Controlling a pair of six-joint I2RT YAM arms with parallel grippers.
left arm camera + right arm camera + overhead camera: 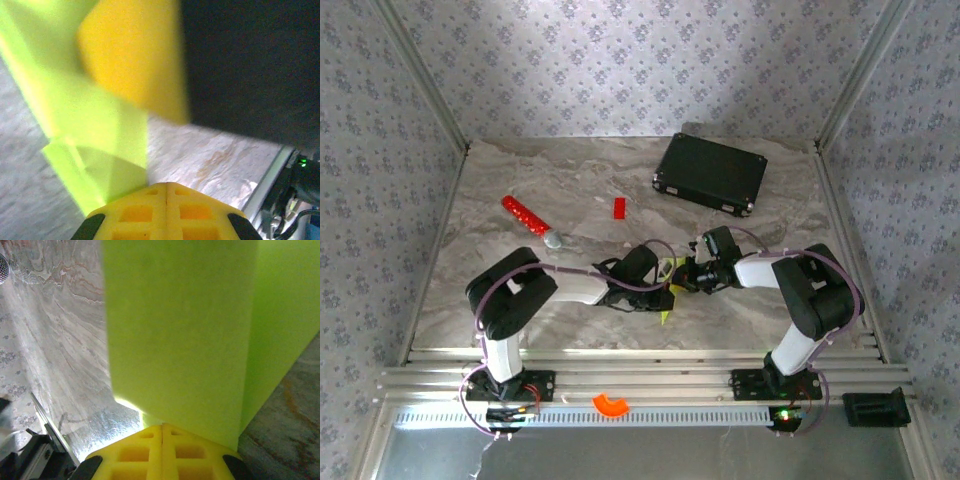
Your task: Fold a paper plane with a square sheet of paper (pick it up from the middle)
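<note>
Top external: the square sheet of paper [667, 296] is mid-table, at five o'clock from the red block [619, 207], and we've got it raised on edge between both arms. The left gripper [165, 190] has its fingers pressed together on the lower fold. The right gripper [162, 429] is clamped on the broad flap opposite, probably to keep the sheet taut for a crease, though blur hides the fold lines. The black case [710, 173] sits at one o'clock, well apart.

Setting: we log a lab-type robot test booth. Marble-look table [570, 180] walled by patterned wallpaper panels [620, 60] on aluminium posts [420, 75]; we note left arm [510, 295] and right arm [815, 290] bolted to a slotted rail [670, 375].
</note>
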